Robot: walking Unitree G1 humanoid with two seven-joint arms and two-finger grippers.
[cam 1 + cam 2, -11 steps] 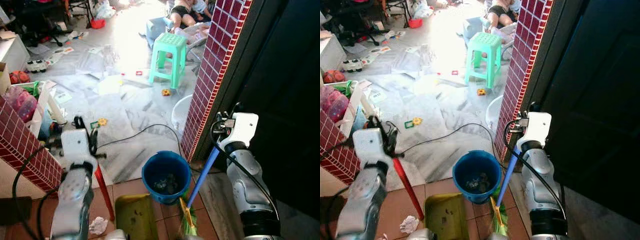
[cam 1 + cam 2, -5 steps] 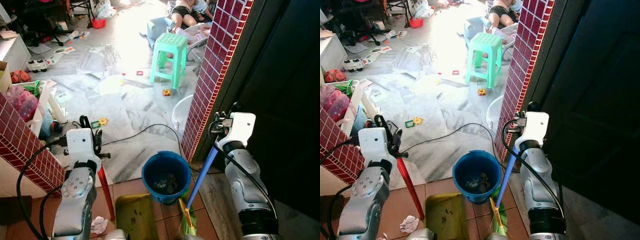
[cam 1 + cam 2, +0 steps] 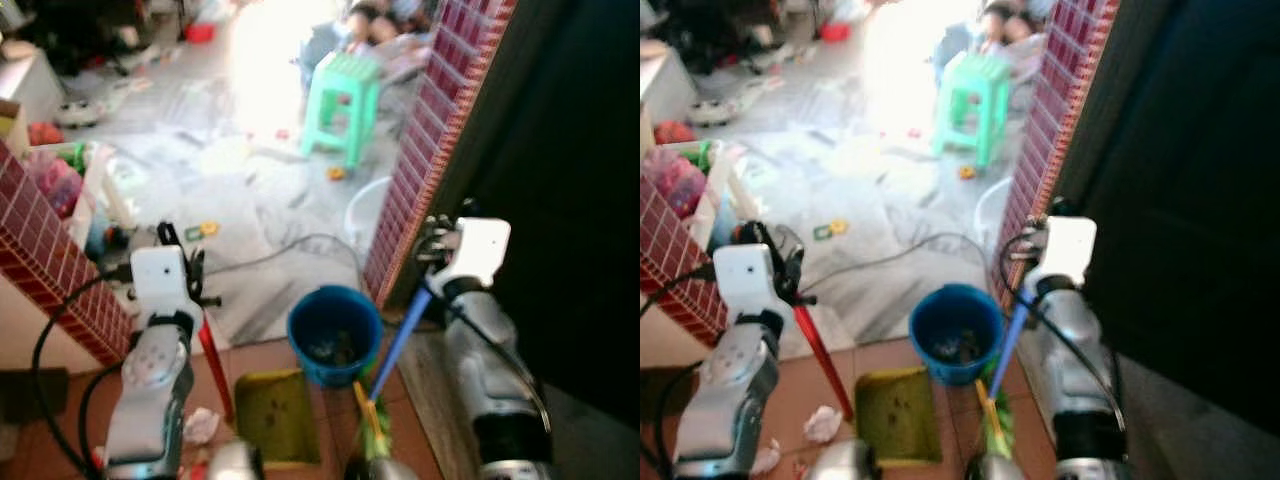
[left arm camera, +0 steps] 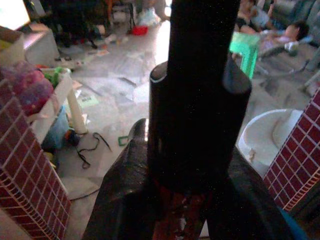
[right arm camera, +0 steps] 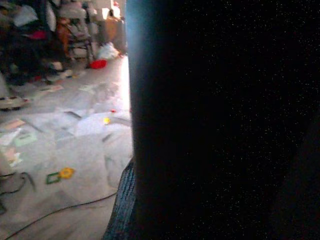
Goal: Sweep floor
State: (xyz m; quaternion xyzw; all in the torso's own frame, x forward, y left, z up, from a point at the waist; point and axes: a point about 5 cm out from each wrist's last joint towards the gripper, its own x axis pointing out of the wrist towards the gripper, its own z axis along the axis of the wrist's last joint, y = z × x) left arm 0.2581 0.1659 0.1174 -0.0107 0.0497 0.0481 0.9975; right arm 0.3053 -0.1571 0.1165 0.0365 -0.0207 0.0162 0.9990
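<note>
My left gripper [image 3: 192, 288] is shut on the red handle [image 3: 214, 372] of a yellow-green dustpan [image 3: 272, 418] that rests on the terracotta tiles in front of me. In the left wrist view its black fingers [image 4: 125, 200] clamp that red handle [image 4: 175, 220]. My right gripper [image 3: 434, 272] is shut on the blue broom handle [image 3: 400, 340]; the green and yellow bristles [image 3: 368, 432] touch the floor beside the dustpan. The broom handle [image 5: 150, 100] stands dark and close in the right wrist view. A crumpled white paper [image 3: 200, 424] lies left of the dustpan.
A blue bucket [image 3: 300, 322] with rubbish stands between the two handles. A red tiled pillar [image 3: 420, 170] and a dark door [image 3: 560, 150] close off the right, a tall wall [image 3: 50, 270] with a red-tiled edge the left. Beyond lie a cable [image 3: 290, 250], a white basin [image 3: 365, 210], a green stool [image 3: 345, 95] and scattered toys.
The whole picture has gone blurred and shifted a little, so the camera is moving. Both grippers keep their hold; the left gripper sits slightly more to the right than a second ago.
</note>
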